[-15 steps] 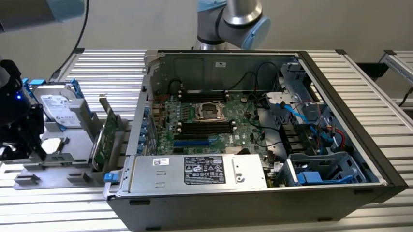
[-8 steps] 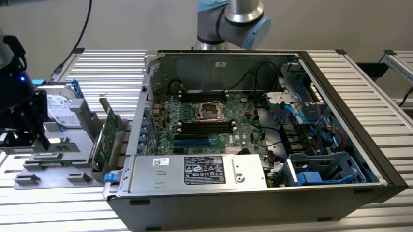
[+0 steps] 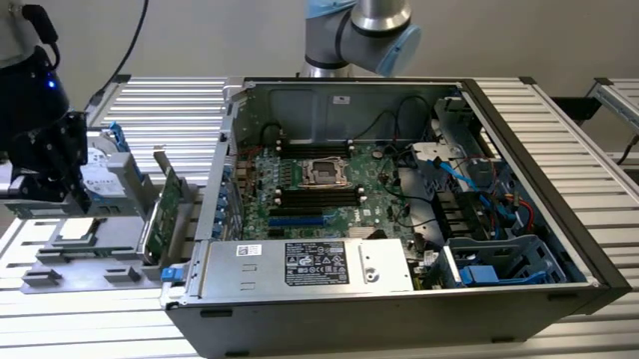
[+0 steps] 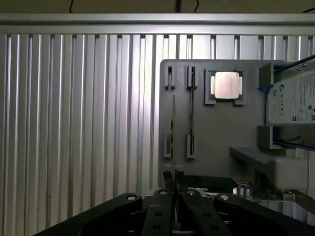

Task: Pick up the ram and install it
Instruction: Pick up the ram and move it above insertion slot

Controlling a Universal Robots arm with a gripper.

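The gripper (image 4: 174, 191) is pinching the ram (image 4: 173, 132) edge-on between closed jaws, hanging over the grey holder (image 4: 216, 128), beside the open case (image 3: 544, 176).

Robotics lab or test cell set up for PC assembly, not a home or office. An industrial robot arm (image 3: 364, 30) rises at the far side of a ribbed aluminium-profile bench (image 3: 559, 112), and a second arm at the left holds its black end effector (image 4: 174, 189) above a grey slotted parts fixture (image 4: 216, 128). An open computer case (image 3: 399, 314) lies on the bench with motherboard (image 3: 299, 194) and power supply (image 3: 310, 263) exposed, and the fixture holds loose components: processor chip (image 4: 227, 85), hard drive (image 4: 293, 98), expansion card (image 3: 164, 217). Bare grey wall (image 3: 200, 37), black cables (image 3: 125, 45) hanging.
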